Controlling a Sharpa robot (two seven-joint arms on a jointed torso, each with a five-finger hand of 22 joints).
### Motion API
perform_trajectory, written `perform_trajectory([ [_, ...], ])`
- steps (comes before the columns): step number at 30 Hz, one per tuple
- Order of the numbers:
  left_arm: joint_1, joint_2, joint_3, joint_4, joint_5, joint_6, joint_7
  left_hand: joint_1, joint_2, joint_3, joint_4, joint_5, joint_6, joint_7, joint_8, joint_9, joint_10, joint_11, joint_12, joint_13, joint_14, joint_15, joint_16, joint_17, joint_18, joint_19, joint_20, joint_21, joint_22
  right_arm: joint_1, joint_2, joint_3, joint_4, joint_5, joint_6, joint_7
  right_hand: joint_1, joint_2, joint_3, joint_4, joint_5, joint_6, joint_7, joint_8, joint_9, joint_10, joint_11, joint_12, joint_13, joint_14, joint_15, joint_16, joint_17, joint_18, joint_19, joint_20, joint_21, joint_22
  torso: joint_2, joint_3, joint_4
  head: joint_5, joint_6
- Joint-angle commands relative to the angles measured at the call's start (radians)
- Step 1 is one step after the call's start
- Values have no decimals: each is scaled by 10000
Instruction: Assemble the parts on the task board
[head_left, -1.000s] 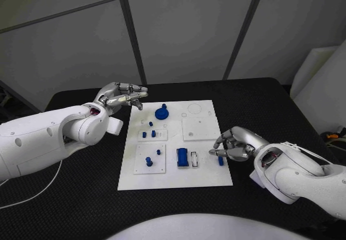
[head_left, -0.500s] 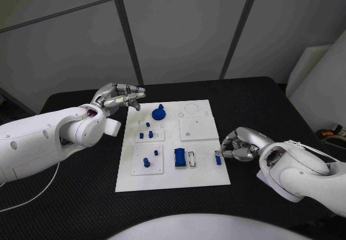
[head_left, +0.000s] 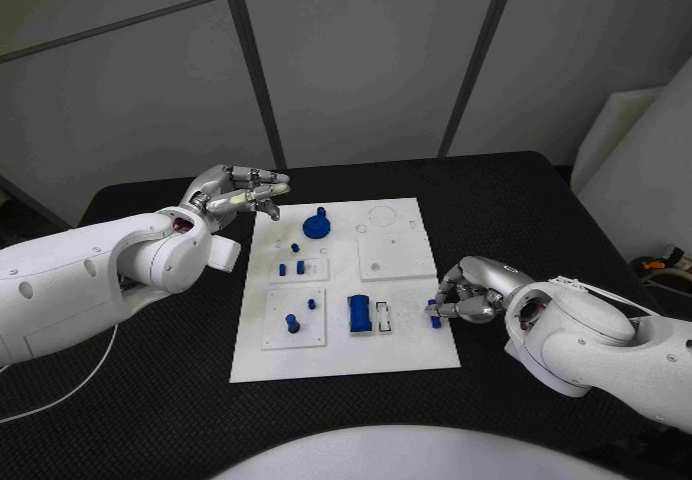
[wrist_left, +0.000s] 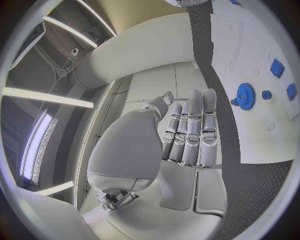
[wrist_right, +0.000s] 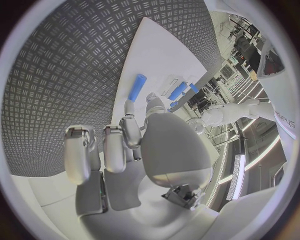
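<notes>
White and flat, the task board (head_left: 404, 350) lies in the middle of the black table (head_left: 505, 190), carrying several blue parts; a blue gear (head_left: 317, 225) stands near its far edge, a pair of small blue pegs (head_left: 294, 268) sits on a raised white tile just nearer the robot, two blue pegs stand on another tile at the near left, and a blue rectangular block (head_left: 359, 313) rests upright in the middle beside a white slotted piece (head_left: 384, 316); the left hand (head_left: 238, 192) hovers off the board's far left corner, fingers held out nearly straight, holding nothing (the left wrist view shows them lying side by side); the right hand (head_left: 469, 293) sits at the board's right edge, its fingertips (head_left: 441, 308) down by a small blue pin (head_left: 433, 308), though whether they pinch it I cannot tell; in the right wrist view that blue pin (wrist_right: 137, 87) lies on the white plate just beyond the fingertips.
</notes>
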Motion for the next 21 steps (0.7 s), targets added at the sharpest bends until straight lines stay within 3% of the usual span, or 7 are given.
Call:
perform_trajectory([
  [1,13,14,8,-2,26,53,155,55,71,-61,-17,-11,-21,-25,62,5,-64,-26,55,16,-77,-6,-34,-13,-176,32,12,-40,-13,0,61,-6,-40,-201,453,-199,22,-46,14,55,34,73,-10,-33,9,47,-20,-6,-6,654,24,-7,499,-75,834,35,22,2467,9,1,-3,-5,-9],
  [21,12,7,8,-16,26,75,138,55,71,-61,-17,-11,-21,-25,62,5,-64,-26,55,16,-77,-6,-34,-13,-176,32,12,-40,-13,-175,456,-16,-188,-975,1286,-580,329,-157,-34,-61,-49,199,-59,-66,58,31,-68,-36,-10,651,-22,-17,495,-68,816,-7,0,2453,3,-6,2,8,-66],
])
